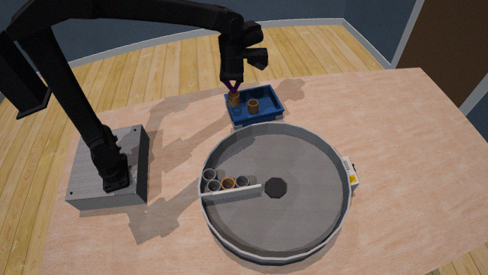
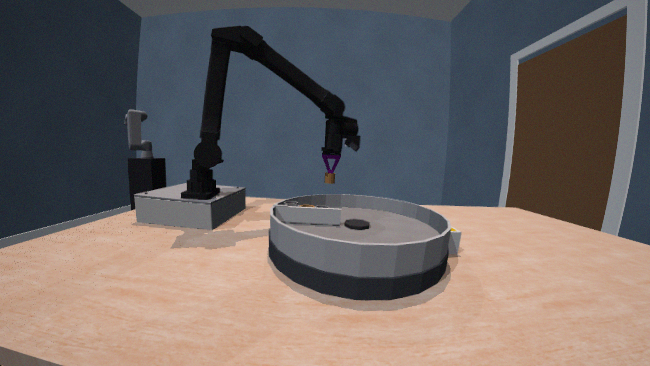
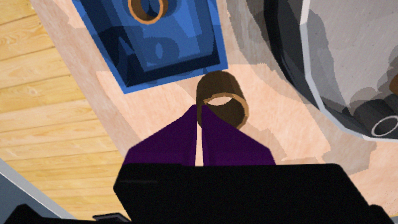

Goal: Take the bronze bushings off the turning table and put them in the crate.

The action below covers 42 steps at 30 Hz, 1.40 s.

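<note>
the bronze bushing [image 1: 233, 98] i am carrying is hanging upright in the air, its open end facing up, a short brown tube with a lighter rim. my tool [image 1: 233, 89] is clamped on its wall, the two purple fingers pinching together at one side of the rim. in the top view it is sitting over the left end of the blue crate [image 1: 276, 101]; in the wrist view it is showing over the bench [image 1: 394, 124] just beside the crate's edge, so i cannot tell whether it is fully above the crate's inside.

my arm is rising from its grey base block [image 1: 135, 137], bending high and reaching out and sloping down, with the wrist pointing straight down.

a second bronze bushing [image 1: 253, 106] is standing upright inside the crate. the crate is lying just beside the far rim of the turning table [image 1: 339, 150].

on the turning table, one more bronze bushing [image 1: 227, 183] is standing against the white bar [image 1: 240, 188], between steel bushings [image 1: 209, 174] that are crowding near the left rim. a dark hub [image 1: 275, 187] is marking the middle.
</note>
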Tool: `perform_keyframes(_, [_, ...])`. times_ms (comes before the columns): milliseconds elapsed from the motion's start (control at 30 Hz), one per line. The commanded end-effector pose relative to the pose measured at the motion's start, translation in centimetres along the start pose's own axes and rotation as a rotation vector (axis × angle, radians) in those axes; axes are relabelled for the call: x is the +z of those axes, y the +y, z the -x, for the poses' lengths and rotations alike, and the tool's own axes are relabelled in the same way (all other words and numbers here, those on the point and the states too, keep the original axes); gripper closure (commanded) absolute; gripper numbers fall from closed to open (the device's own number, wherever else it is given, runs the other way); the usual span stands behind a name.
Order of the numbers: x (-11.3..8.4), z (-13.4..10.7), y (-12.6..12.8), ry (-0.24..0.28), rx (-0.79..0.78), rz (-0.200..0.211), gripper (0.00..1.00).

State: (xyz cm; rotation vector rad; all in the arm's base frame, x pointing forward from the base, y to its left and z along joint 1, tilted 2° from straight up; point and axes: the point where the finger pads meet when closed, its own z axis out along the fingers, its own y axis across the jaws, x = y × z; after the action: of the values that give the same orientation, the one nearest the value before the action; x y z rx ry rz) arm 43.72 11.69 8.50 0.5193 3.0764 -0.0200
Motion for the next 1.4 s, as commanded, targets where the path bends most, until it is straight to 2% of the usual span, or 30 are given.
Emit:
perform_keyframes(0, [-2.0, 2.1, 2.5, -0.04, 0.038, 0.025, 1.0])
perform_keyframes(167, [-2.0, 2.9, 5.9, -0.039, 0.038, 0.027, 1.0])
perform_keyframes(333, [-2.1, 3.2, 7.6, -0.039, 0.038, 0.028, 1.0])
perform_keyframes(467, [-2.2, 4.1, 7.0, -0.041, 0.061, 0.029, 1.0])
perform_keyframes(633, [-2.5, 3.8, 7.9, -0.053, 0.046, 0.041, 1.0])
perform_keyframes(1367, [-2.5, 3.8, 7.8, -0.053, 0.044, 0.041, 1.0])
